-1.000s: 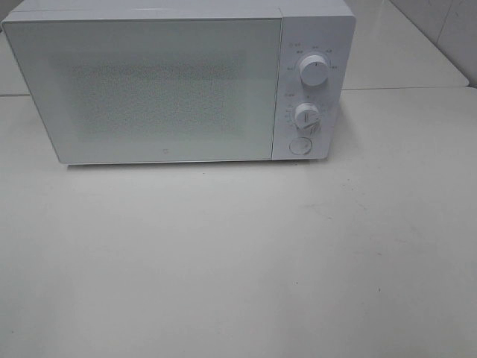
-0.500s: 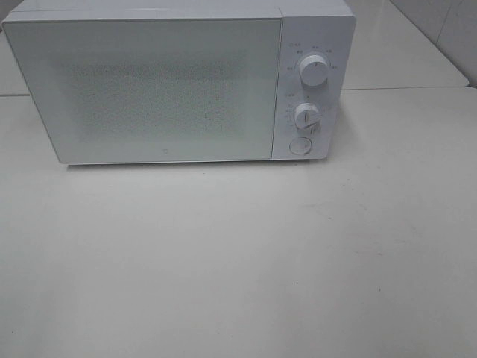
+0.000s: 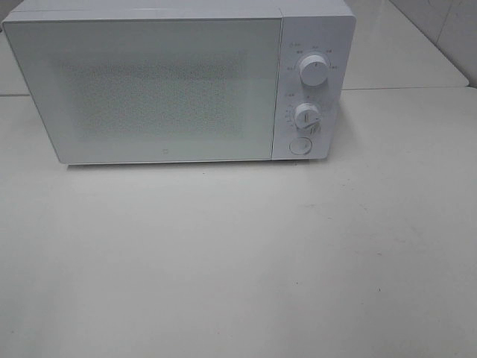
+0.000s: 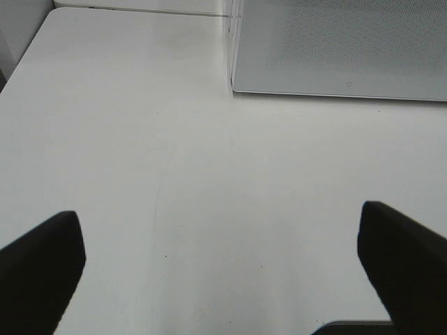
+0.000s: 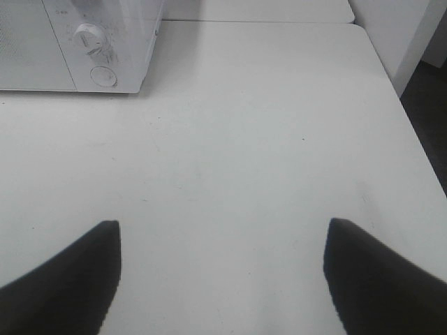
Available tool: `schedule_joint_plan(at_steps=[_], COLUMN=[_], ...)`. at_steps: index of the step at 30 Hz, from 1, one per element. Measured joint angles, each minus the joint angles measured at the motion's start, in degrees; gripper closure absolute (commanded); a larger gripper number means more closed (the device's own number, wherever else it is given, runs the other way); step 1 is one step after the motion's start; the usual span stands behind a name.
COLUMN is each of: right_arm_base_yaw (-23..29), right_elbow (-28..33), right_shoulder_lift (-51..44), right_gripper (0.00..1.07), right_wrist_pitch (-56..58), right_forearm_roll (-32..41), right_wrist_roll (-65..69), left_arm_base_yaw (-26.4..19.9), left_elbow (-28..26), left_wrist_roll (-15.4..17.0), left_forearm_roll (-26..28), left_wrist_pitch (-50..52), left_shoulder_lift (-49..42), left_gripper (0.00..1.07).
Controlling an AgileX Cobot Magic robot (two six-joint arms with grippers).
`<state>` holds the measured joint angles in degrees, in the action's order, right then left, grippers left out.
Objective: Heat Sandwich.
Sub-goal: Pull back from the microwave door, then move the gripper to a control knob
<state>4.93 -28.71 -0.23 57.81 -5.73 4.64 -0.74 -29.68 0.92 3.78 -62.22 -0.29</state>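
Note:
A white microwave (image 3: 164,82) stands at the back of the white table (image 3: 238,261) with its door shut. It has two knobs (image 3: 313,71) and a round button on its right panel. The sandwich and its pink plate are out of view. My left gripper (image 4: 223,265) is open and empty over bare table, in front of the microwave's left corner (image 4: 335,49). My right gripper (image 5: 223,272) is open and empty over bare table, in front of and to the right of the microwave's control panel (image 5: 98,49). Neither gripper shows in the exterior high view.
The table's right edge (image 5: 412,132) drops off beside my right gripper. A second table surface (image 3: 402,52) lies behind the microwave on the right. The table's left edge (image 4: 28,63) shows in the left wrist view.

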Motion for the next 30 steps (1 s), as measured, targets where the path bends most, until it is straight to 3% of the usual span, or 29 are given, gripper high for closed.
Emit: schedule_joint_plan(at_steps=[30], right_arm_base_yaw=[0.0], right_elbow=[-1.78], right_shoulder_lift=[0.63], right_gripper=[0.3], right_wrist_pitch=[-4.18], right_forearm_roll=[0.0], right_wrist_roll=[0.0], left_arm_base_yaw=[0.0], left_elbow=[0.23], left_wrist_roll=[0.0], left_forearm_roll=[0.06], left_wrist_pitch=[0.0], left_shoulder_lift=[0.0], left_gripper=[0.07])
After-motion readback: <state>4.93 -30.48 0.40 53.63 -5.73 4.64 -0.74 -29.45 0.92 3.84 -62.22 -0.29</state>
